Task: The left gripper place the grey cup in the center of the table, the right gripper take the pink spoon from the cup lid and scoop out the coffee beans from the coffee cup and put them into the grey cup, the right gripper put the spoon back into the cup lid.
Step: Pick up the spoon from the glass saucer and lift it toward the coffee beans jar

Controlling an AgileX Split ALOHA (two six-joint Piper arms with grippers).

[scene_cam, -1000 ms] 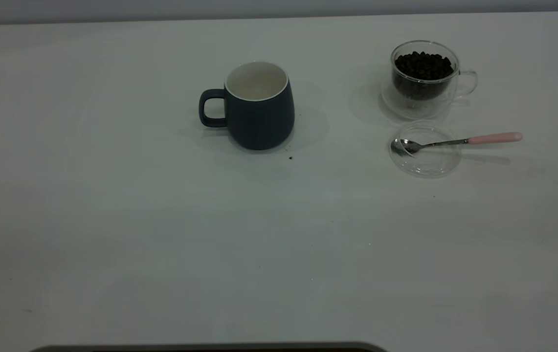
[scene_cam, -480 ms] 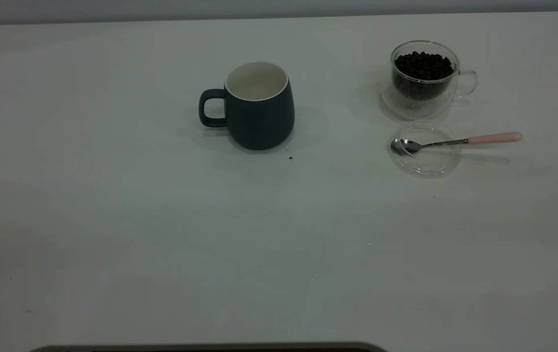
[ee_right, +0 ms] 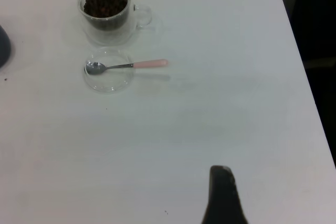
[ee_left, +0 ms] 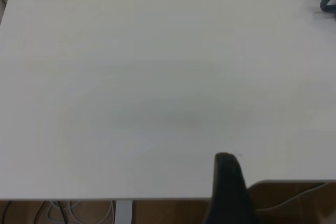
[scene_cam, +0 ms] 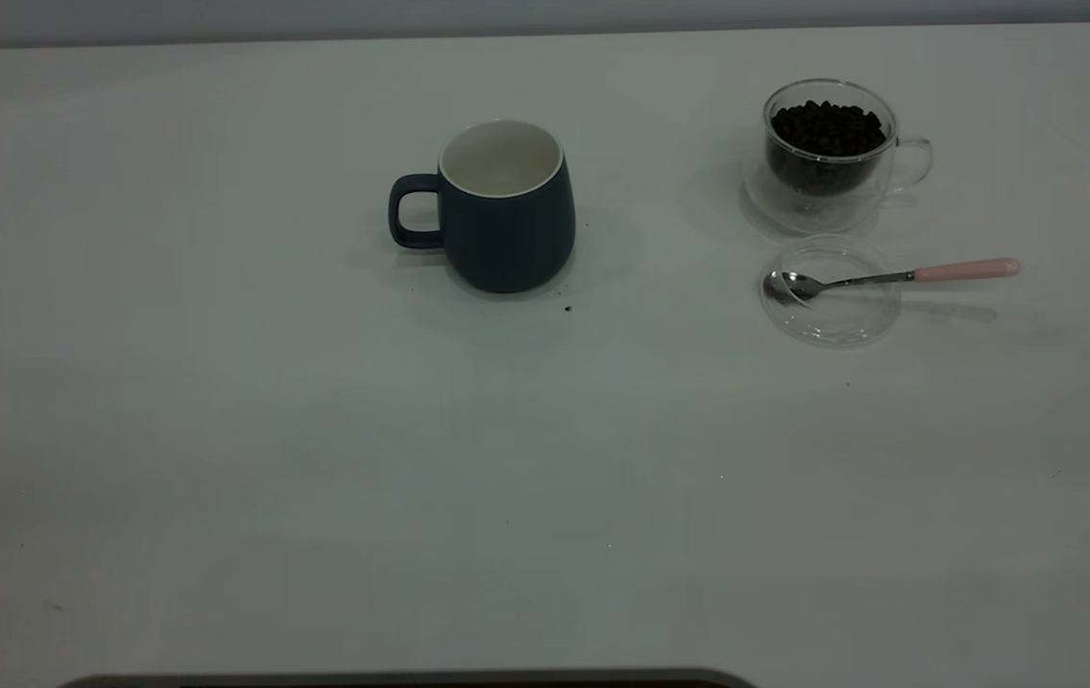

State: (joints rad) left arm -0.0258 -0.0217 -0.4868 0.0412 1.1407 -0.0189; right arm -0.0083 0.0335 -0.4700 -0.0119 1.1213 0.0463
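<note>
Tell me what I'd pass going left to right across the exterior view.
grey cup → cup lid with the spoon's bowl in it → pink spoon handle sticking out to the right.

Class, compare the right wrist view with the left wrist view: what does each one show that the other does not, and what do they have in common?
Only the right wrist view shows the coffee cup holding coffee beans, and the pink spoon with its bowl in the cup lid and its handle sticking out over the rim. Only the left wrist view shows cables below the table edge. Both show the white table, a sliver of the grey cup at the frame edge, and one dark finger of that arm's own tool, away from every object.
</note>
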